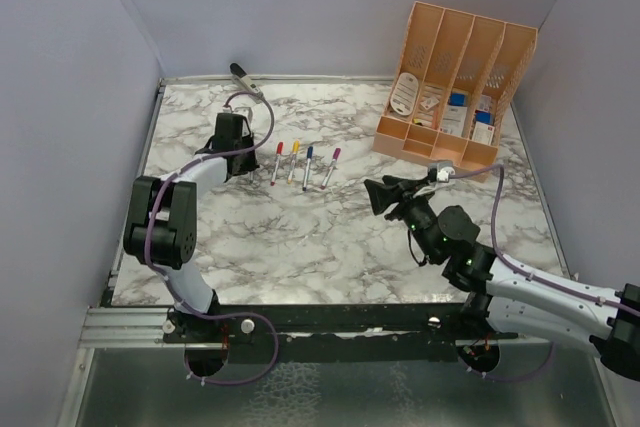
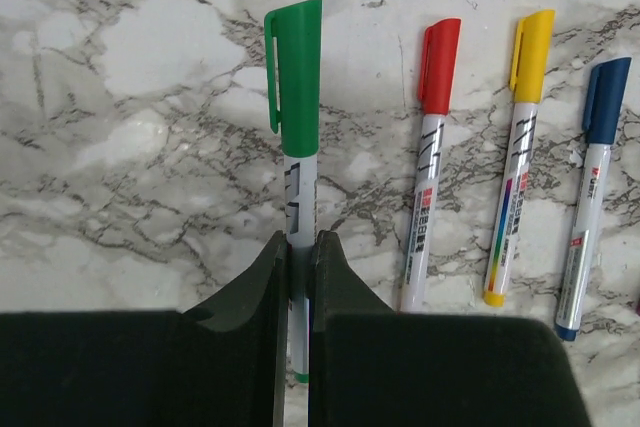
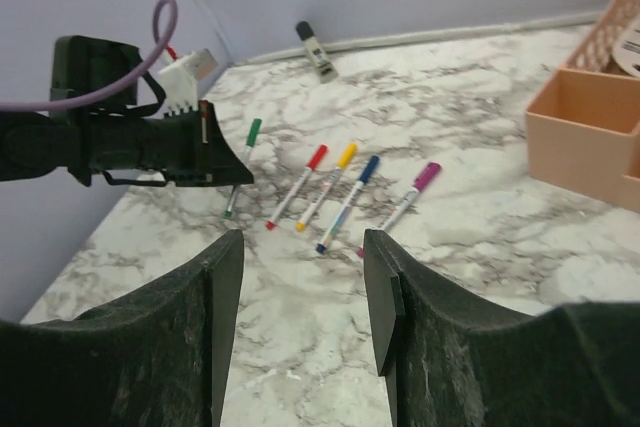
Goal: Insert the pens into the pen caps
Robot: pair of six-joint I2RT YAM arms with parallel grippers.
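Low in the left wrist view, the left tool (image 2: 298, 247) pinches the green pen (image 2: 300, 182), cap on. Right of it, the red pen (image 2: 428, 197), yellow pen (image 2: 512, 197) and blue pen (image 2: 588, 207) lie capped on the bench (image 2: 150, 47). The right tool (image 3: 302, 242) is half open, holding nothing.

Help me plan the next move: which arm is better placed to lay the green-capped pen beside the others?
Left, probably. The left gripper is shut on the green-capped pen, right beside the red-capped pen. The right gripper is open, empty and farther away.
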